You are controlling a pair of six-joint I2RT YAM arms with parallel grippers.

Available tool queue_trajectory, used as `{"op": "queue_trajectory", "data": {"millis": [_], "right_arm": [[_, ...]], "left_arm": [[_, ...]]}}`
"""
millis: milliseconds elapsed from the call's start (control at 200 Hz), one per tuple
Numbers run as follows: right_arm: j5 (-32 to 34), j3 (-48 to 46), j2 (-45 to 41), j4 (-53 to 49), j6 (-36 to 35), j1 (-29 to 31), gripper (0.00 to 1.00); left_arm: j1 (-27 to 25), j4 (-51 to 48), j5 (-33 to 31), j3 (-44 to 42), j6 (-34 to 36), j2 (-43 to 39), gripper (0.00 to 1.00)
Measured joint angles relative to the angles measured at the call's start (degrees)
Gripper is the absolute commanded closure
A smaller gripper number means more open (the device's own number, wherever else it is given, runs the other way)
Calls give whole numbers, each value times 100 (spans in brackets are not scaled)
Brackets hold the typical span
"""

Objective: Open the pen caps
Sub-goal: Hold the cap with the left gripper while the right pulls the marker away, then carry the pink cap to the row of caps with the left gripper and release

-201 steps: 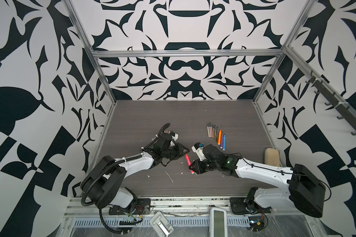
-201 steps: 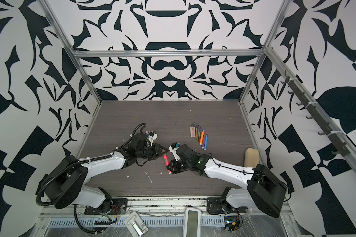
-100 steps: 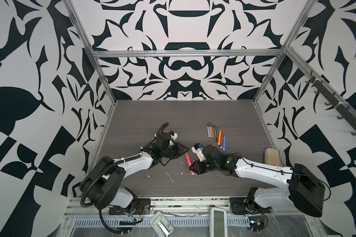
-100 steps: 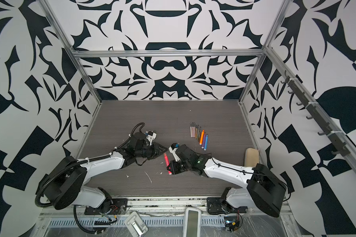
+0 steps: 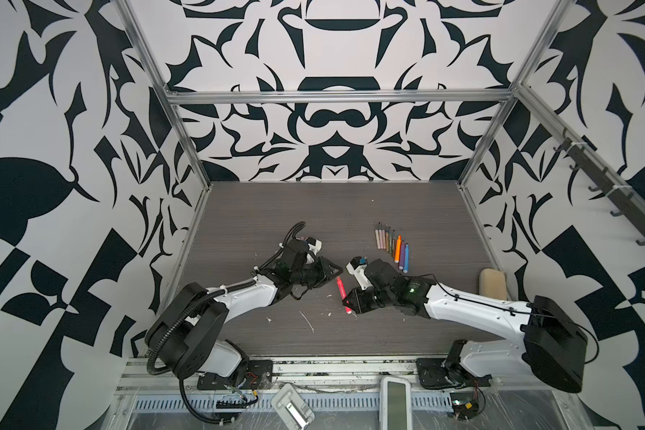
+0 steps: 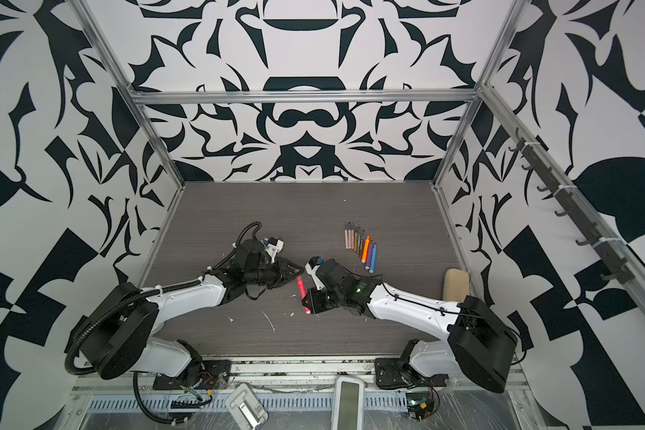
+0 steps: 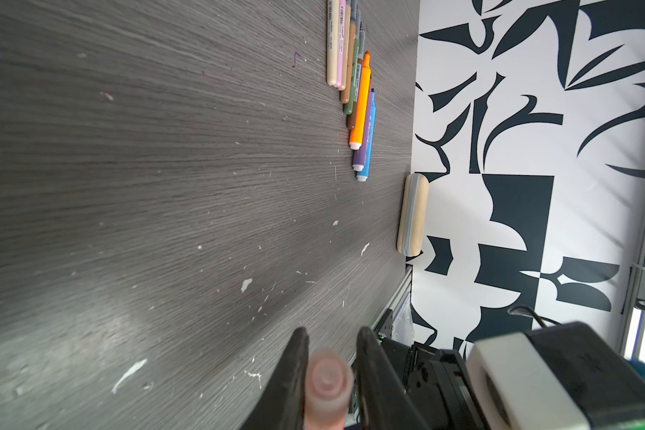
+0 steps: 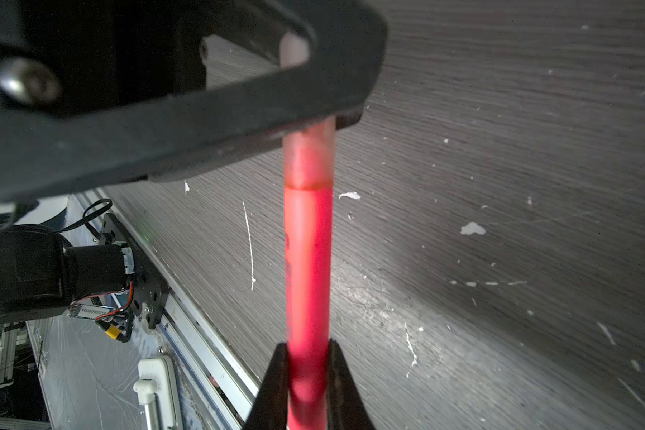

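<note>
In both top views I see the pink pen [image 5: 342, 294] held clear of the table [image 5: 276, 208] between the two arms. Its long axis runs from front to back. The right end effector [image 5: 348, 299] grips its near end, the left end effector [image 5: 334, 271] meets its far end. The row of other pens [image 5: 391, 244] lies well apart from the pink pen, further back on the right arm's side.

In the left wrist view I look straight down the pen's axis: the cap [image 7: 326, 383], translucent peach, sits end-on between the left fingers [image 7: 295, 372], which stand narrow and are closing on it from both sides.

In the right wrist view the right fingers are clamped narrow on the barrel. The pen runs straight away from them, and the seam of the cap [image 8: 308, 160] shows just short of the left end effector.

My read: both arms are at the pen, so the pull must go along that axis, the left drawing away from the right.
</note>
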Motion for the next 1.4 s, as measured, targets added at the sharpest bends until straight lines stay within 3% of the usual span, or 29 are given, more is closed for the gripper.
{"op": "queue_trajectory", "data": {"millis": [160, 250, 305, 370, 600, 720, 750, 795, 1100, 1245, 1400], "right_arm": [[4, 11, 0, -26, -2, 0, 100], [22, 13, -2, -35, -2, 0, 100], [33, 13, -2, -50, -2, 0, 82], [52, 13, -2, -66, -7, 0, 69], [199, 81, 68, -66, -24, 0, 67], [205, 350, 452, -52, -39, 0, 70], [203, 417, 560, -50, -57, 0, 79], [208, 496, 699, -39, -109, 0, 100], [201, 258, 649, 243, 90, 109, 100], [439, 11, 286, 566, 232, 205, 100], [879, -129, 17, 1091, 380, 365, 100]], "left_arm": [[11, 28, 24, -42, 26, 15, 100], [13, 70, 37, -44, 20, 42, 100], [13, 98, 57, -44, 15, 70, 100], [13, 133, 85, -44, 4, 101, 100], [11, 334, 210, -48, -66, 103, 100], [11, 466, 258, -59, -142, 103, 100], [11, 503, 273, -63, -160, 103, 100], [11, 557, 286, -83, -190, 103, 100], [66, 136, 323, -24, -26, 92, 100], [199, -424, 713, 369, 304, 76, 100], [669, -1290, 1416, 931, 728, 79, 100]]}}
